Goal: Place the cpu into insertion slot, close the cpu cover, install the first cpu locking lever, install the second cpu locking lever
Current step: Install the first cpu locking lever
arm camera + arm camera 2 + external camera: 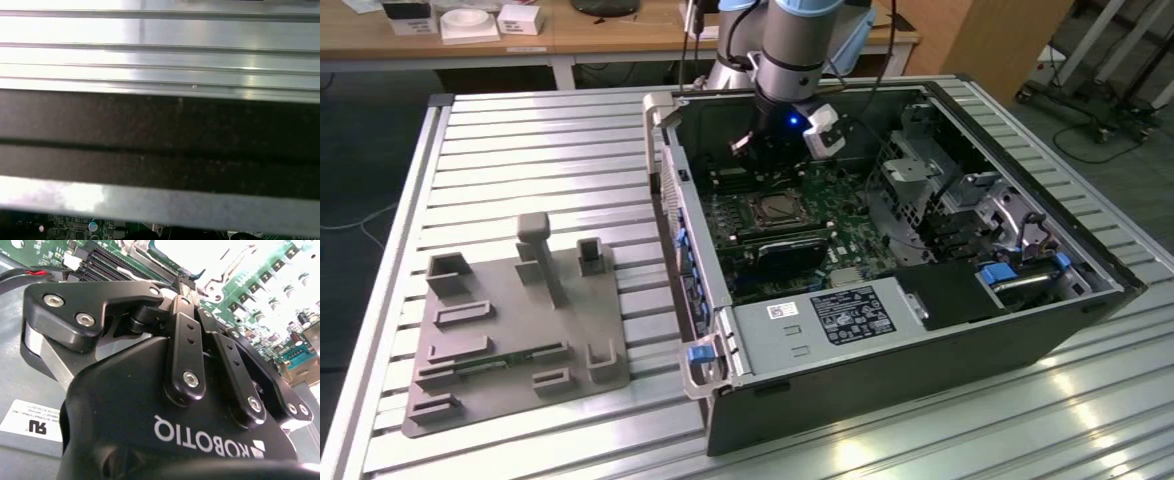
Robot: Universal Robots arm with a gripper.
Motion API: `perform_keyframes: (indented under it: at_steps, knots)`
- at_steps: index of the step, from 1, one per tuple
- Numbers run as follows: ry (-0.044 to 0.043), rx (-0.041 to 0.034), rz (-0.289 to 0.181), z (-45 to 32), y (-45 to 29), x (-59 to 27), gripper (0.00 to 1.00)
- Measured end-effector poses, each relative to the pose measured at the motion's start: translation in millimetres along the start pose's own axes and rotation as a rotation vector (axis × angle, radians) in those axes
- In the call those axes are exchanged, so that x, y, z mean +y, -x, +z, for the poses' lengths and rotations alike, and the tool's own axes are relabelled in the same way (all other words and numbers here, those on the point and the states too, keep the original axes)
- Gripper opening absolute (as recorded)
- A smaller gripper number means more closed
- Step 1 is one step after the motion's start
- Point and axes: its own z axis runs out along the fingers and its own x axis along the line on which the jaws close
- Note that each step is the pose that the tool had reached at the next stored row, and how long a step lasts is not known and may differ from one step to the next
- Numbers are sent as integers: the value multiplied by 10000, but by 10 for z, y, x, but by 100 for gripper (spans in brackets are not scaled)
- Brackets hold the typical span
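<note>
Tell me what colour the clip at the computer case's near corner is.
Blue; the clip shows best in the exterior view.

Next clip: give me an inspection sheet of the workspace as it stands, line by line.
Surface: slatted metal table carrying an open computer case.
Job's things: the cpu lies flat in the socket on the motherboard. The cpu cover appears to frame it; whether it is latched cannot be told.
Clutter: grey fixture tray on the table, at the exterior view's left.
Grippers: the gripper is inside the case, above the board and apart from the cpu.
Cables: black cables run along the arm; loose cables lie on the floor.
Surroundings: wooden desk with white boxes behind the table.
</note>
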Motion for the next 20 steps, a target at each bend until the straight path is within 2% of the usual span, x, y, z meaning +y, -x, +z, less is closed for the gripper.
perform_keyframes:
  at_steps: [9, 20]
  knots:
    - [25, -3, 0, -28, 0, 7, 10]
    - [58, -7, -1, -126, 3, 16, 10]
